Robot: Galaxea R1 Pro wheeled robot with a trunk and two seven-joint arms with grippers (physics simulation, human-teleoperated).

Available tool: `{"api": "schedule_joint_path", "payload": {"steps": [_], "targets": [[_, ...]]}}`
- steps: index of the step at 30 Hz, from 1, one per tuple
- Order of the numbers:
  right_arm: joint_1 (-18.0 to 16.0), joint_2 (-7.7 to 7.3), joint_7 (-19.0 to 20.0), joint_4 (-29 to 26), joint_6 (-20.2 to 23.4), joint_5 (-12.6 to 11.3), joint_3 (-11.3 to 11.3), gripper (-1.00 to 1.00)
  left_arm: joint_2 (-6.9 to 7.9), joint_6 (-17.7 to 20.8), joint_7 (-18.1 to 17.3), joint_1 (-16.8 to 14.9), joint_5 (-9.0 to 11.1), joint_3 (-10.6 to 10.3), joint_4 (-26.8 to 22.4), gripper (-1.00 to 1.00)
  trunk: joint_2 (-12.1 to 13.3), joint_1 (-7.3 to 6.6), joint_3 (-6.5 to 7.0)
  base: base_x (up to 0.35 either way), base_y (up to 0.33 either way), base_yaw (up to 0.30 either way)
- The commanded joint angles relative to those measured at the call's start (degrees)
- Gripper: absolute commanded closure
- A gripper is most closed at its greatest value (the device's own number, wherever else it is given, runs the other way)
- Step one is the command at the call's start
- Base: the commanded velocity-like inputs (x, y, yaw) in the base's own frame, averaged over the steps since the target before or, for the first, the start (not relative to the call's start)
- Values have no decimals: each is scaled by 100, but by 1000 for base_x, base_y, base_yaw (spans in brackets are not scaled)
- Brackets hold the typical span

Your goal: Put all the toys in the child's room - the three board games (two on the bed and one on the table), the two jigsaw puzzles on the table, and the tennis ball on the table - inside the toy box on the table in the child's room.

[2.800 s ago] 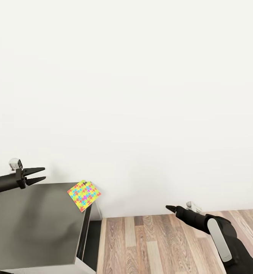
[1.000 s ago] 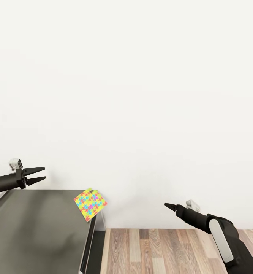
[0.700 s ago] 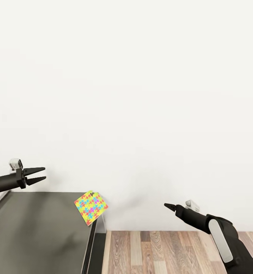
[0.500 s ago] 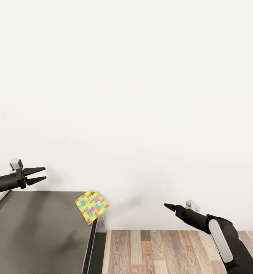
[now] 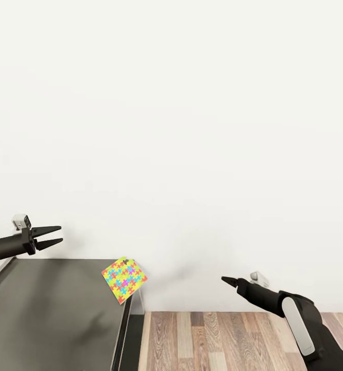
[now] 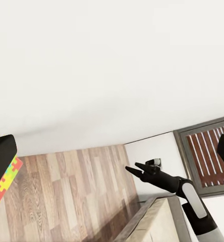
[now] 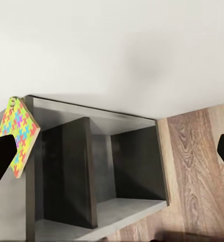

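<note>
**Spotter:** One puzzle (image 5: 123, 279) is what you have in front of you. It sits at the far right corner of the dark tabletop (image 5: 48, 309), one corner jutting past the edge. I cannot tell whether it lies flat or tilts.

**Operator:** Which step am I on?

**Spotter:** I'd say you are lining up to fetch it. Your left gripper (image 5: 61, 234) hangs above the tabletop's far left side with its jaws parted and nothing between them. Your right gripper (image 5: 224, 280) is out over the wooden floor (image 5: 218, 340), jaws also spread and bare, well apart from the puzzle.

**Operator:** And next?

**Spotter:** Bring one arm to that corner and pinch the overhanging part. The board is thin, so a push could tip it off.

**Operator:** Anything stored nearby?

**Spotter:** The two open compartments (image 7: 127, 166) under the tabletop look bare.
</note>
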Motion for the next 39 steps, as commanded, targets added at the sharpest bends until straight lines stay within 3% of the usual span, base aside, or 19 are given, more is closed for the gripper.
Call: {"api": "schedule_joint_path", "payload": {"steps": [1,10,39], "targets": [[-6,2,106,8,37,24,-10,-100,8,30,-16,-12,36,-29,5,-100,-13,4,-12,0,0,0],[-8,-20,822,44,40,25,-15,-100,3,31,-289,-12,29,-44,3,-100,-374,201,-174,0,0,0],[-8,-5,882,37,-1,15,-79,-100,0,31,-313,-12,28,-53,3,-100,-1537,838,-695,0,0,0]]}}
